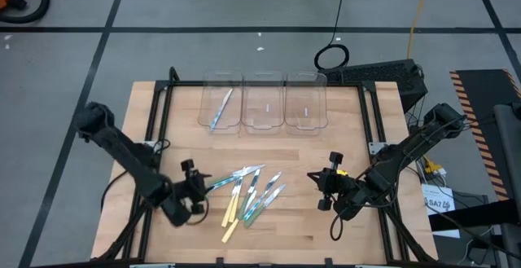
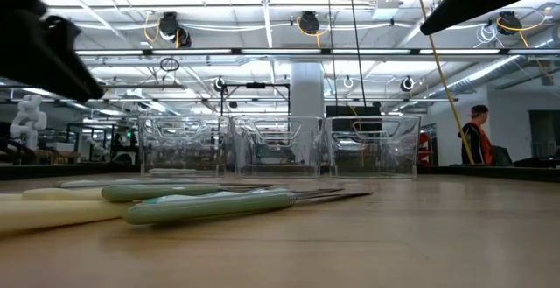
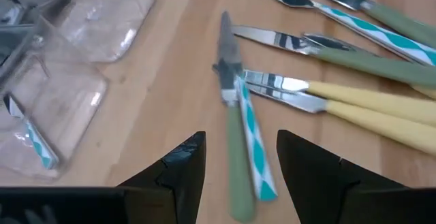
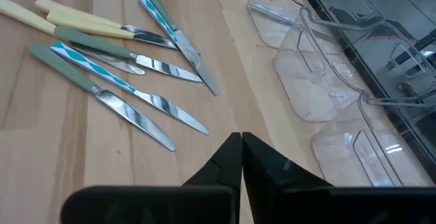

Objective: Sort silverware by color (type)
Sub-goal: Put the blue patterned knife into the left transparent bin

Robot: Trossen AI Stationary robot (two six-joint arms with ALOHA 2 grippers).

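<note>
Left end effector [image 1: 198, 188] sits open and empty at the left edge of the silverware [image 1: 251, 193] heap on the desk [image 1: 358, 138]; a blue-patterned piece [image 3: 253, 132] lies just ahead, its long axis running straight out between the fingers. Right end effector [image 1: 324, 188] (shut, empty) waits well right of the heap, so the left arm is nearer.

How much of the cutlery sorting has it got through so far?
Barely begun. One blue-handled utensil already lies in the leftmost clear plastic bin. The left gripper, fingers open, hovers by the loose pile of green, blue and yellow-handled utensils, all unsorted. The shut right gripper waits.
</note>
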